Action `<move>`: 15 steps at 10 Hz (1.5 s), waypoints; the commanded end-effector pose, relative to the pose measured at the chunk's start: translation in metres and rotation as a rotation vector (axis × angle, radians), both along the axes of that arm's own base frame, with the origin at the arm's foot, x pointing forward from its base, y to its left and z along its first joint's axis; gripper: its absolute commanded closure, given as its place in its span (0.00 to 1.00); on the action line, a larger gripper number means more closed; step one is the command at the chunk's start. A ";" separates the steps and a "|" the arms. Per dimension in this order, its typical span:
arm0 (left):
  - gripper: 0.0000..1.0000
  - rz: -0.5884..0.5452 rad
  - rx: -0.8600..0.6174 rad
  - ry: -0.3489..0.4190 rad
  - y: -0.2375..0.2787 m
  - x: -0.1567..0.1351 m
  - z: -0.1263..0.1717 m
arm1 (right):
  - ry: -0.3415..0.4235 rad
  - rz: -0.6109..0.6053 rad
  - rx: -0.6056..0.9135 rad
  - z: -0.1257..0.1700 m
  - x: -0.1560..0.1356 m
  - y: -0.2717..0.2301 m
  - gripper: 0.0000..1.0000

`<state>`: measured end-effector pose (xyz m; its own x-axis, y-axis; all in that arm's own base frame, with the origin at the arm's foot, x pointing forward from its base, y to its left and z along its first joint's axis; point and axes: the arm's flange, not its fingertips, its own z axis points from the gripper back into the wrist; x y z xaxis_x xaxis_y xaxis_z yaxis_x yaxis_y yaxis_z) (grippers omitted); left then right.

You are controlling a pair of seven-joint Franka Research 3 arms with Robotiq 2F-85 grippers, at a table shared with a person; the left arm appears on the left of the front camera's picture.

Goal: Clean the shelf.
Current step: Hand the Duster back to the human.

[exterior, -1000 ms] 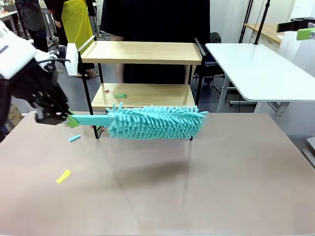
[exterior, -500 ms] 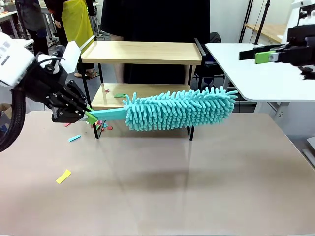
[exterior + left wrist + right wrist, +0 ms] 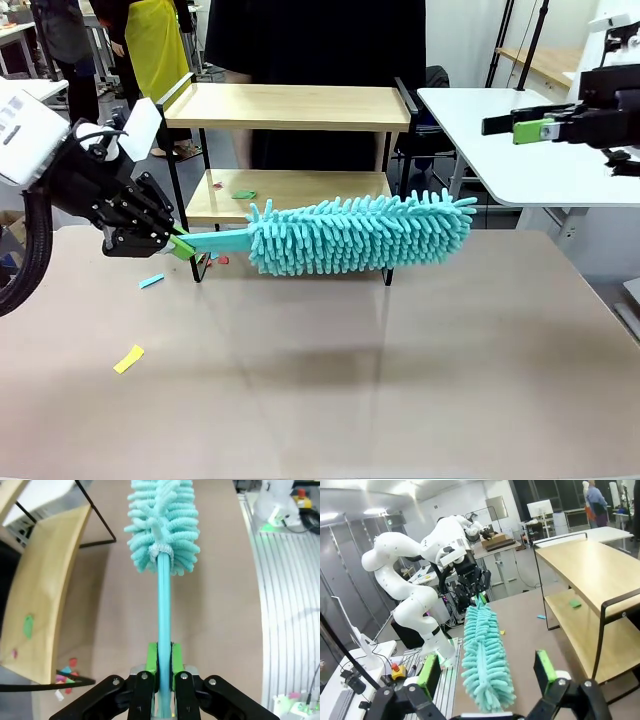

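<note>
Surface: a large beige tabletop [image 3: 400, 380] runs bare from below the left gripper [image 3: 178, 244] out to the near edge and the right side.
Room: a white side table [image 3: 520, 140] stands beyond the tabletop's far right corner; a person in dark clothes [image 3: 315, 45] stands behind the shelf [image 3: 290, 105], across from both arms.
Shelf: two wooden boards on thin black legs, at the tabletop's far edge — just beyond and to the right of the left gripper.
Lower board: a green scrap [image 3: 243, 194] lies on it, beyond the handle.
Litter: coloured paper bits [image 3: 212, 259] sit on the tabletop by the shelf's left leg, just right of the gripper; a blue scrap [image 3: 151, 281] and a yellow scrap [image 3: 128, 358] lie below it, toward the near side.
Duster: a teal fluffy duster [image 3: 360, 232] extends rightward from the left gripper, its head held above the tabletop across the front of the lower board, tip slightly raised.
Left gripper: clamped on the duster's flat handle — in the left wrist view the green pads [image 3: 151, 656] press it from both sides.
Left arm: comes in low from the left edge, wrist angled down toward the table.
Right gripper [image 3: 535, 125]: jaws spread wide and holding nothing, raised above the white side table, well apart from the duster's tip.
</note>
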<state>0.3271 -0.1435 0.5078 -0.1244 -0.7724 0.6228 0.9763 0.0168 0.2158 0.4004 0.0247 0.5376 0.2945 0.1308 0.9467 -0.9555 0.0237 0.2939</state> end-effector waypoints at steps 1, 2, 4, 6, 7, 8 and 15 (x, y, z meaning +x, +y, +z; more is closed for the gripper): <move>0.87 -0.007 -0.023 -0.003 -0.001 0.000 0.004 | -0.010 -0.002 0.014 0.008 0.002 0.001 0.00; 0.87 -0.007 -0.023 -0.003 -0.001 0.000 0.004 | 0.000 0.000 0.000 0.000 0.000 0.000 0.00; 0.87 -0.007 -0.023 -0.003 -0.001 0.000 0.004 | -0.096 -0.057 0.039 -0.026 -0.010 0.028 0.00; 0.87 -0.007 -0.023 -0.003 -0.001 0.000 0.004 | -0.161 -0.097 0.079 -0.045 -0.015 0.044 0.00; 0.87 -0.007 -0.023 -0.003 -0.001 0.000 0.004 | -0.201 -0.099 0.111 -0.054 -0.018 0.051 0.00; 0.87 -0.007 -0.023 -0.003 -0.001 0.000 0.004 | -0.243 -0.122 0.139 -0.061 -0.022 0.055 0.00; 0.87 -0.007 -0.023 -0.003 -0.001 0.000 0.004 | -0.239 -0.071 0.225 -0.115 -0.039 0.078 0.00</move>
